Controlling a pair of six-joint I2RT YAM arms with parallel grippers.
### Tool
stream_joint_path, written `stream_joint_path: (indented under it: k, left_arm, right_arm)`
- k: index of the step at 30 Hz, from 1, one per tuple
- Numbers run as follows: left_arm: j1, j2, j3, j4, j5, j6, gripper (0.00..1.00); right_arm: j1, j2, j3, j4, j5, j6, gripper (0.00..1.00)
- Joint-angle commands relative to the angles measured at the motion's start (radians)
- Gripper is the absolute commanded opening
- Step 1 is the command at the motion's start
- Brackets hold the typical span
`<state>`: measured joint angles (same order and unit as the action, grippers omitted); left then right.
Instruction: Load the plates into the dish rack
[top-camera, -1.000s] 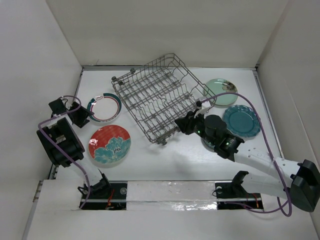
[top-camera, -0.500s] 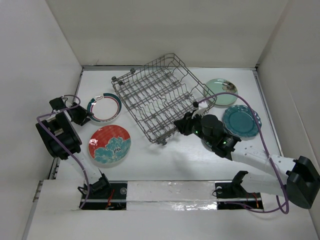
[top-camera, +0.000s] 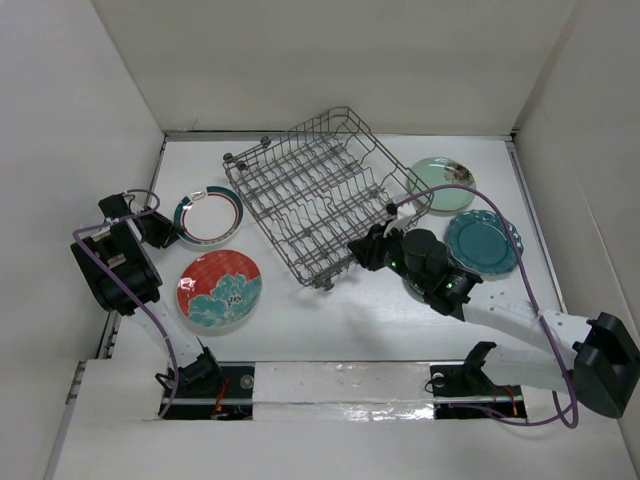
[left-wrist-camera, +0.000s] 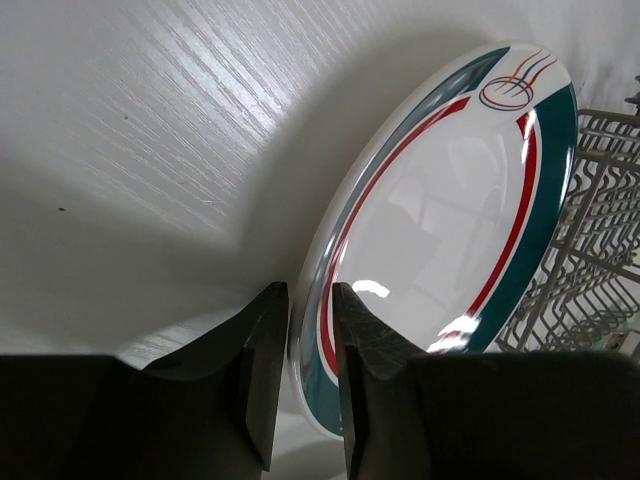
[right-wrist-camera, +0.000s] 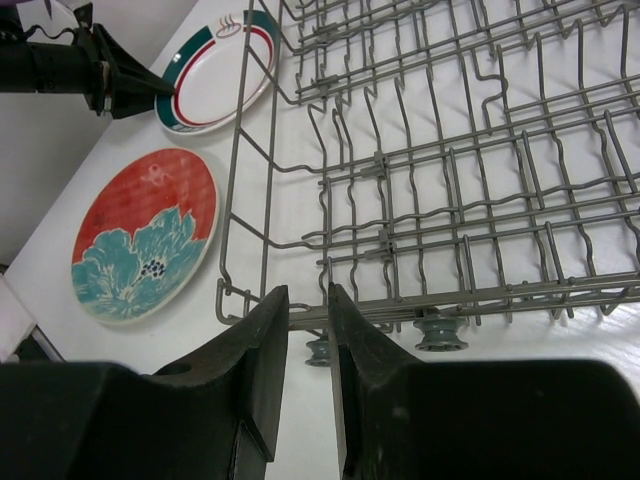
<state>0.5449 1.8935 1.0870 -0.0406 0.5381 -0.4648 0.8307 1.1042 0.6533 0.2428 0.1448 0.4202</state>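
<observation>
The teal ring-pattern plate (top-camera: 210, 214) lies at the left of the table, and my left gripper (top-camera: 165, 232) has shut on its near-left rim. In the left wrist view that plate (left-wrist-camera: 440, 220) fills the right side, its rim pinched in my left gripper (left-wrist-camera: 310, 290). The red-and-teal floral plate (top-camera: 220, 288) lies flat in front of it. The grey wire dish rack (top-camera: 315, 195) stands skewed mid-table with no plate in it. My right gripper (top-camera: 362, 250) sits at its near edge, where the rack's bottom rail (right-wrist-camera: 450, 300) runs behind the narrow jaws of my right gripper (right-wrist-camera: 308, 292).
A pale mint plate (top-camera: 442, 182) and a dark teal scalloped plate (top-camera: 483, 241) lie right of the rack, close beside my right arm. White walls enclose the table on the left, back and right. The rack's small wheels (right-wrist-camera: 440, 330) show under its near rail.
My left jaws have closed from half open onto the ring plate's rim. The right arm shifted slightly early on, then held still at the rack's edge.
</observation>
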Motion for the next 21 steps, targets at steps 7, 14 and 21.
stream_joint_path:
  k: [7, 14, 21]
  left_arm:
    - [0.003, -0.028, 0.001, 0.021, -0.009, 0.006, 0.0]
    - [0.012, -0.168, -0.01, 0.027, -0.009, -0.017, 0.0]
    - [0.012, -0.354, -0.042, 0.018, -0.009, -0.086, 0.0]
  right_arm:
    - [-0.007, -0.024, 0.009, 0.026, 0.003, -0.018, 0.28]
    - [-0.007, 0.002, 0.014, 0.033, -0.011, -0.015, 0.27]
    - [-0.007, -0.018, 0.008, 0.032, -0.001, -0.018, 0.27]
